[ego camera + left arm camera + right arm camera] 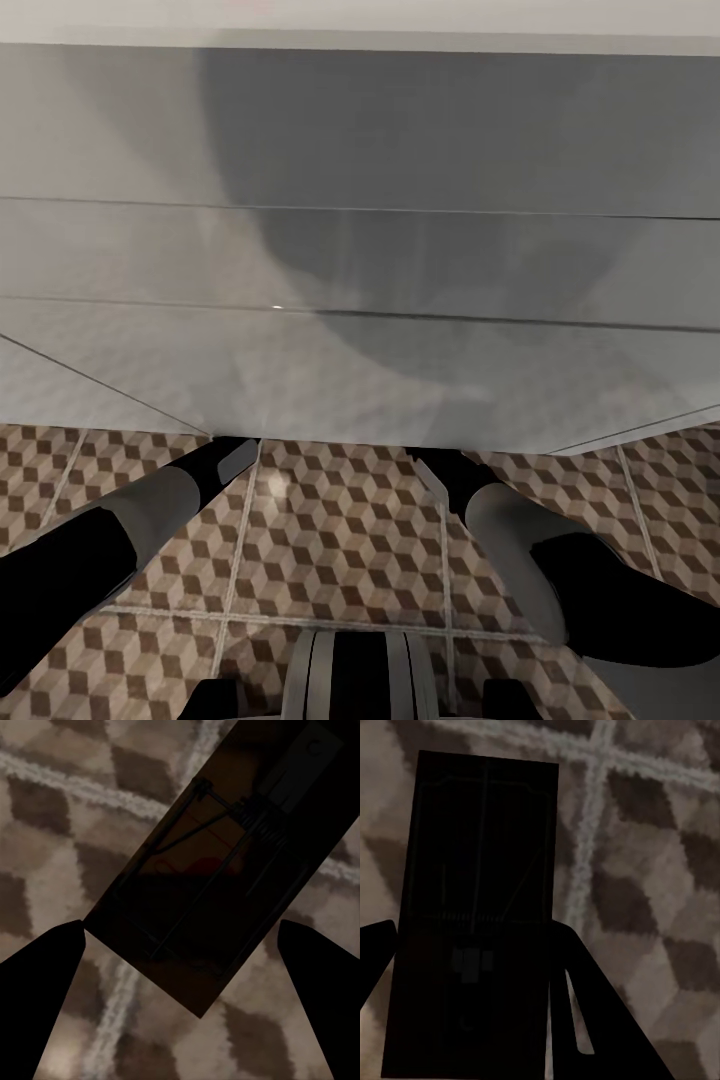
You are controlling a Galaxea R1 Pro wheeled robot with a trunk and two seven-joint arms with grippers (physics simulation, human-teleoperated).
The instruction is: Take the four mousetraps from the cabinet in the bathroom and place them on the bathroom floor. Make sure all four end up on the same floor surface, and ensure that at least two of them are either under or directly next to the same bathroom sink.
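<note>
Both my forearms reach under the front edge of the white sink [360, 250], and that edge hides the grippers in the head view. In the left wrist view a brown mousetrap [202, 870] with dark wire parts is held slanted above the cube-patterned bathroom floor [45, 832]. My left gripper [180, 930] is closed on it, one finger on each side. In the right wrist view a second mousetrap [484, 847], very dark in shadow, sits between the fingers of my right gripper [472, 930], which is shut on it just above the floor [660, 870].
The sink's white top and front span the head view and overhang the floor [330, 540] where the arms work. Pale grout lines cross the tiles. My left arm [150, 510] and right arm [500, 520] flank the robot's trunk [360, 670].
</note>
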